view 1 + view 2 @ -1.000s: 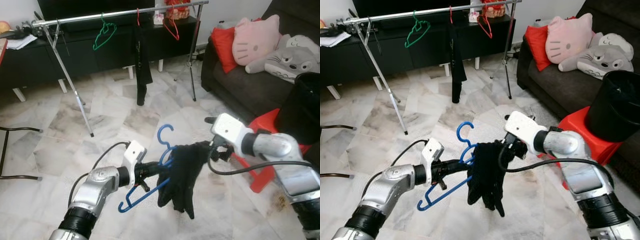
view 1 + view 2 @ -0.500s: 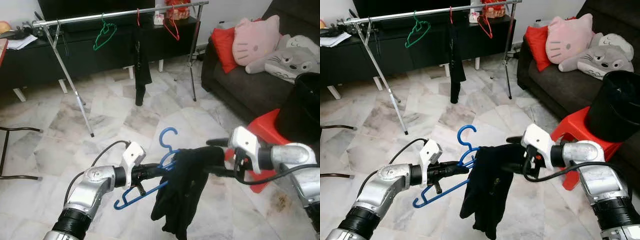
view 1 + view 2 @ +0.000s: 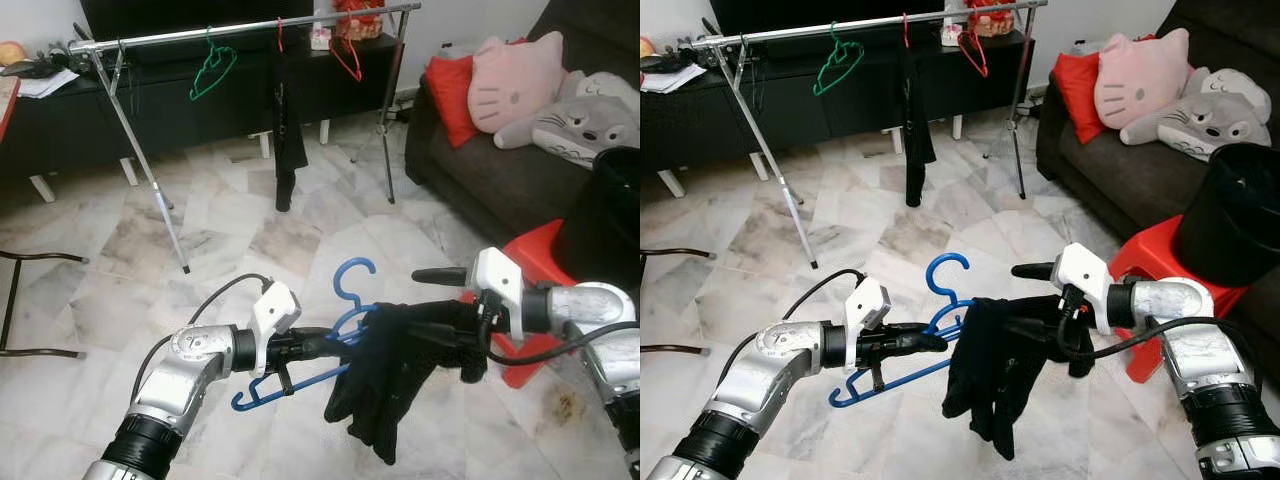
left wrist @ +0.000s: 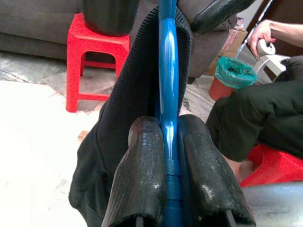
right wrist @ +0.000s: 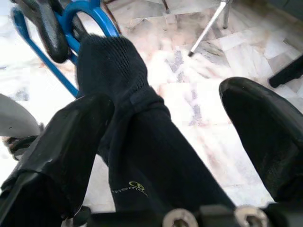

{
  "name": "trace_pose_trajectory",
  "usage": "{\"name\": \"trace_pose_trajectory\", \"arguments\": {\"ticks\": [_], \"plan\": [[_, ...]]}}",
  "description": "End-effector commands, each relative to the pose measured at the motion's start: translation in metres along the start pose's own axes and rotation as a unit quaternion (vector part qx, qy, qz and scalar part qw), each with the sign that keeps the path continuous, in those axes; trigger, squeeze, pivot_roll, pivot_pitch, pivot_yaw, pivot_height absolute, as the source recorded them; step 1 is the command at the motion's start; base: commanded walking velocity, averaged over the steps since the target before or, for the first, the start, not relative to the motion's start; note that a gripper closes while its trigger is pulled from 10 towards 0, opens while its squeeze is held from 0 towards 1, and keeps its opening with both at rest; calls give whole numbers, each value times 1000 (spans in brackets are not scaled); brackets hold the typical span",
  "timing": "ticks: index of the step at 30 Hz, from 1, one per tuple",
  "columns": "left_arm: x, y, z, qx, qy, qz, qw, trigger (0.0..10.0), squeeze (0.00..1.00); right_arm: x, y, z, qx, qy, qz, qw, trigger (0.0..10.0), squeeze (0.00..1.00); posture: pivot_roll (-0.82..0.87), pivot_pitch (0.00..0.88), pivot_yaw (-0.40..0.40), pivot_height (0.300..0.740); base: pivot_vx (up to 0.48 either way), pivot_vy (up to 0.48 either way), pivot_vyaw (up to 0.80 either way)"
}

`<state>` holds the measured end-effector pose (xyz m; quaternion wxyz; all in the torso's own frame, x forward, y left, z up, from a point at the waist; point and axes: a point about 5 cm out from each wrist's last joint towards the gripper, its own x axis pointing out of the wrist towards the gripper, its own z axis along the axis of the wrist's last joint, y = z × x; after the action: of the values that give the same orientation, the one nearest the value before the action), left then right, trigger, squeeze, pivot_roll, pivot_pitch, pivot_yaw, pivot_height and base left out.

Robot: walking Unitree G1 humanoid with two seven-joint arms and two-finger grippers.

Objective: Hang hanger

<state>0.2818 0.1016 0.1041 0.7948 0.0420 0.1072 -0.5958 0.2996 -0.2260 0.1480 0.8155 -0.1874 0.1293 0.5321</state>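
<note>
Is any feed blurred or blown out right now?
Eye views: sharp and evenly lit, slight wide-angle bend. Left wrist view: floor overexposed white, glare streak on the blue plastic hanger, near fingers soft. Right wrist view: black knitted garment sharp, bright floor washed out.

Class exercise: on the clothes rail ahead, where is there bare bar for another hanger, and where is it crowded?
The rail is bare between its left leg and the green hanger. A shorter bare stretch lies between the green hanger and the hanging black garment. It is crowded from that garment to the red hanger.
</note>
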Motion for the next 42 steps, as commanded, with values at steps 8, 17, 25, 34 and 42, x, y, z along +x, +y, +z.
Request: {"name": "trace_pose_trajectory", "arguments": {"ticks": [8,17,25,34,42], "plan": [[6,-2,24,69,-10,-22,997,10000,0,-1,-8,-3,-21,-5,-14,1000,10000,0,-78,0,-61,740,0,0,0],[12,0,39,99,-19,-23,995,10000,0,8,-3,-2,-28,-27,9,999,10000,0,-64,0,-63,740,0,0,0],[18,-4,45,115,-21,-38,992,10000,0,15,-8,6,-48,-54,-5,997,10000,0,-67,0,-63,740,0,0,0],[22,-8,48,120,-26,-43,992,10000,0,17,-10,8,-55,-67,-4,996,10000,0,-67,0,-67,740,0,0,0],[23,-9,55,130,-32,-48,990,10000,0,21,0,-2,-32,-42,60,997,10000,0,-63,0,-69,740,0,0,0]]}}
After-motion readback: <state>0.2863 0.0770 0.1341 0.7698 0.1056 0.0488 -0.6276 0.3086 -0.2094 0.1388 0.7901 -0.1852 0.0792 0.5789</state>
